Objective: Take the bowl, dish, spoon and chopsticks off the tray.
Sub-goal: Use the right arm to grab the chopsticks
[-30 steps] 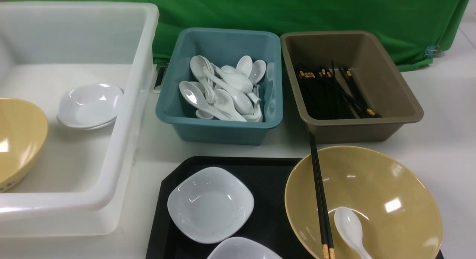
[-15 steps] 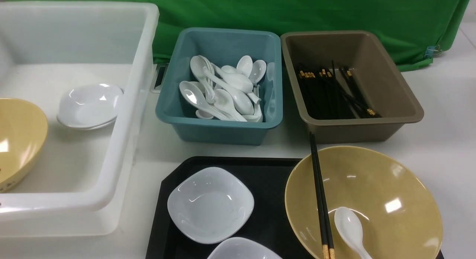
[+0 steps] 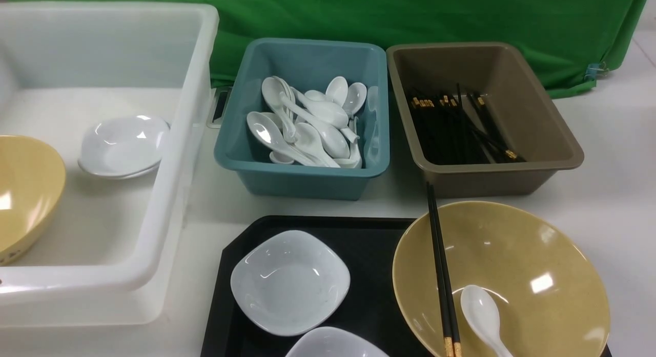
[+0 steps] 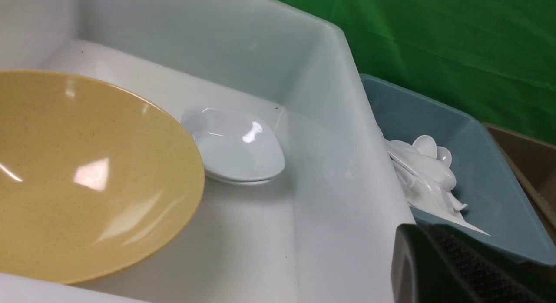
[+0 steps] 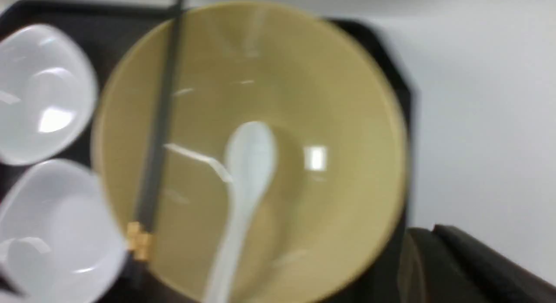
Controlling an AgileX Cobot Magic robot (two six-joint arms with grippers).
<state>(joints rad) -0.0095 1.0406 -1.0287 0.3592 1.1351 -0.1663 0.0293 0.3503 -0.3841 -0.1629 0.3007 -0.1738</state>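
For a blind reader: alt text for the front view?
A black tray holds a mustard bowl containing a white spoon, with chopsticks across its rim, plus two white dishes. Left is a white bin; behind, a teal tub of spoons and a brown tub of more chopsticks.

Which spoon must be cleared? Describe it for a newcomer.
On the black tray nearest the robot sits a mustard-yellow bowl. The white soup spoon lies alone inside it, beside black chopsticks, unlike those piled in the teal tub.
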